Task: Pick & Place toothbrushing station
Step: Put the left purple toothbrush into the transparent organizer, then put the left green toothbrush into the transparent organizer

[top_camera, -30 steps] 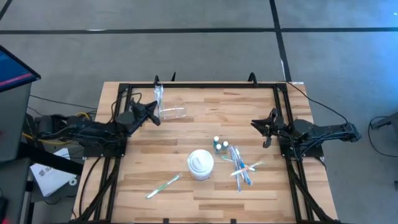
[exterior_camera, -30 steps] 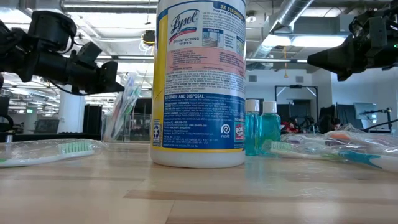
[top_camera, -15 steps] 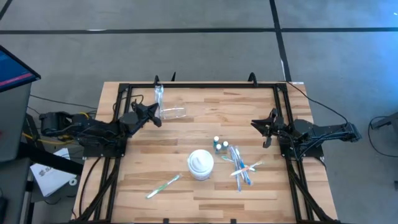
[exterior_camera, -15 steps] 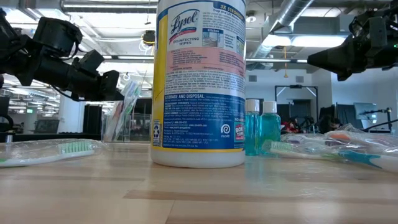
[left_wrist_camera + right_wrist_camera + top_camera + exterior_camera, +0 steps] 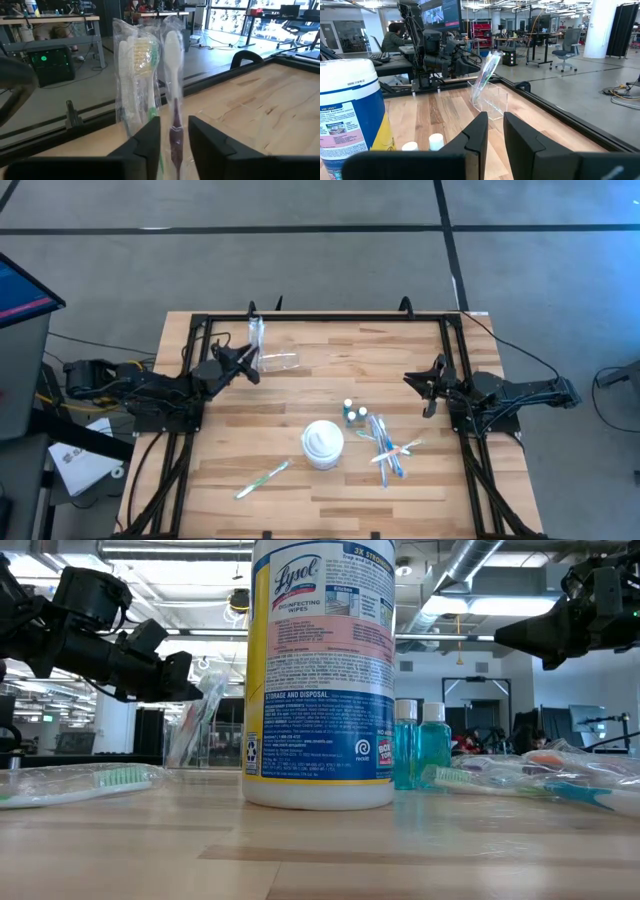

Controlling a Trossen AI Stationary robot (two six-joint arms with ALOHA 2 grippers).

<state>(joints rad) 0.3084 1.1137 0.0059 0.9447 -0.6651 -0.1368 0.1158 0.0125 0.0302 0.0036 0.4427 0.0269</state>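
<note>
Standing upright in a clear cup (image 5: 262, 361) at upper left of the high view are wrapped toothbrushes (image 5: 150, 75). The left gripper (image 5: 249, 363) is beside them, jaws slightly parted around one wrapper. The right gripper (image 5: 424, 389) hovers at right, jaws narrow, empty. More toothbrushes (image 5: 388, 448) lie at lower centre.

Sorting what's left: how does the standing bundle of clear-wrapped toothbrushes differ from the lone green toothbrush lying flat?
The bundle of clear-wrapped toothbrushes stands upright, back left; the lone green toothbrush lies flat near the front. The bundle sits between the left hand's open fingers; the lone one is untouched. Both wear clear wrappers.
</note>
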